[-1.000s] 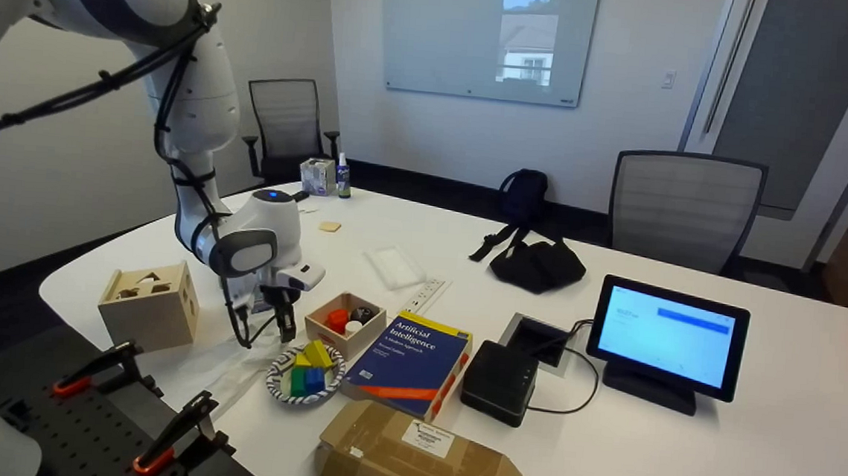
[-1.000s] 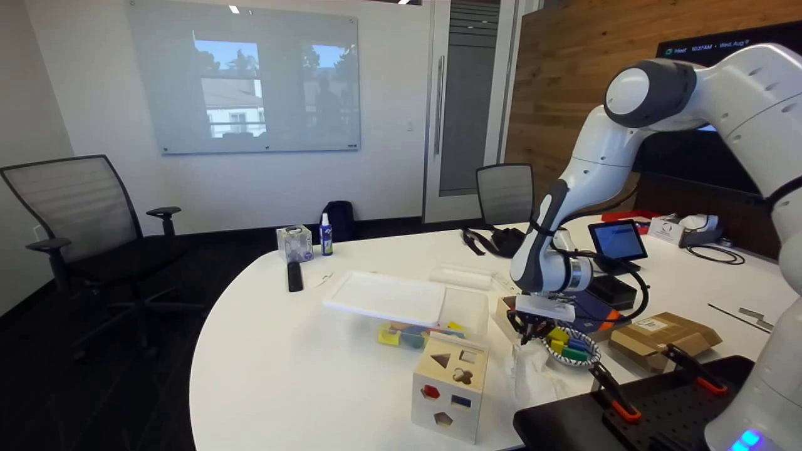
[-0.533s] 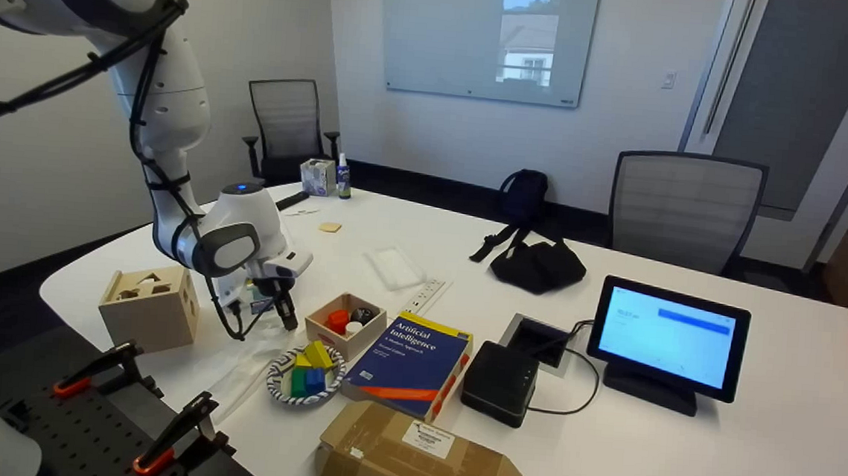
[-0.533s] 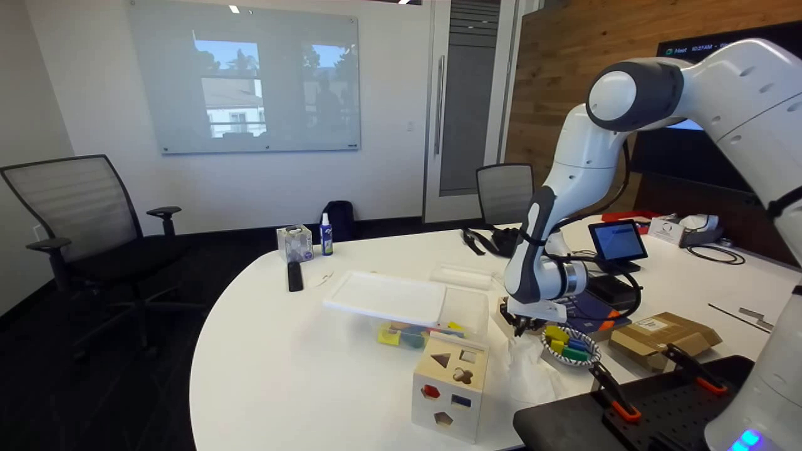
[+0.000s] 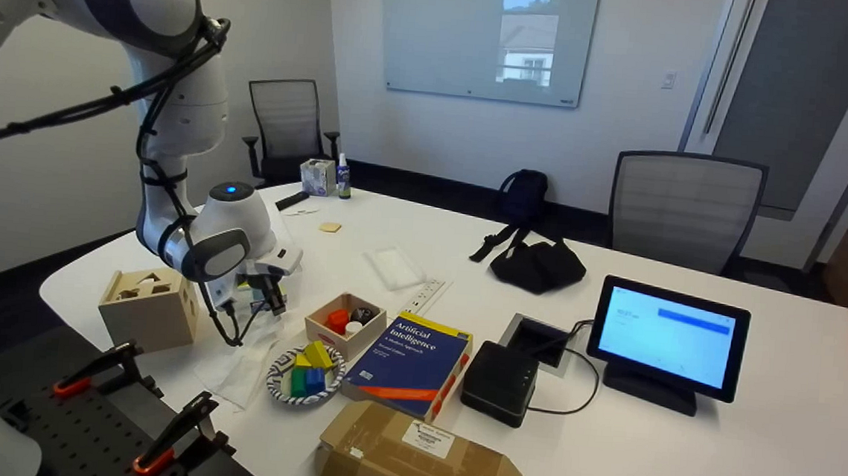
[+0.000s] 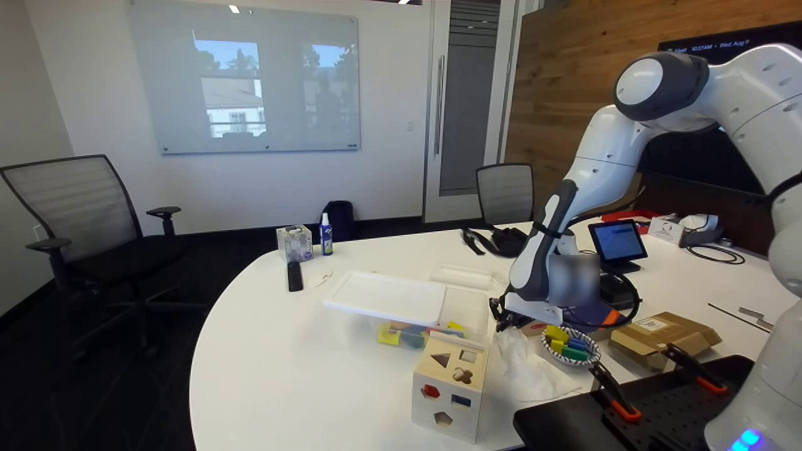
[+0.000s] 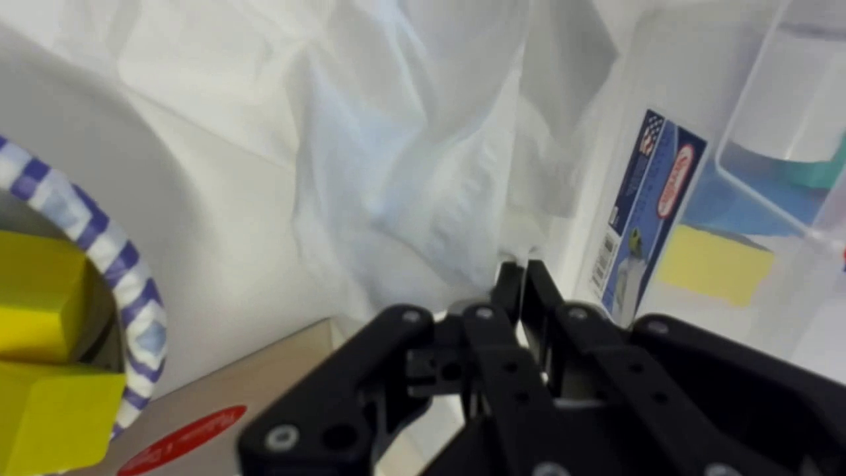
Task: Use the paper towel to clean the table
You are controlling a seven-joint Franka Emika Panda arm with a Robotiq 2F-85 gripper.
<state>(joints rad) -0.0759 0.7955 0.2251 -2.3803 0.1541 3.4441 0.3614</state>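
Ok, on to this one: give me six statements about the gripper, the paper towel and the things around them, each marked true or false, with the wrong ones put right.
1. The gripper is shut on the paper towel. True.
2. The paper towel is rolled up tight. False: the paper towel is wrinkled and partly spread over the table.
3. The textbook lies between the patterned bowl and the black box. True.
4. The patterned bowl holds only red balls. False: the patterned bowl holds yellow, green and blue blocks.
5. The spray bottle lies on its side. False: the spray bottle stands upright.
6. The tablet has its screen lit. True.
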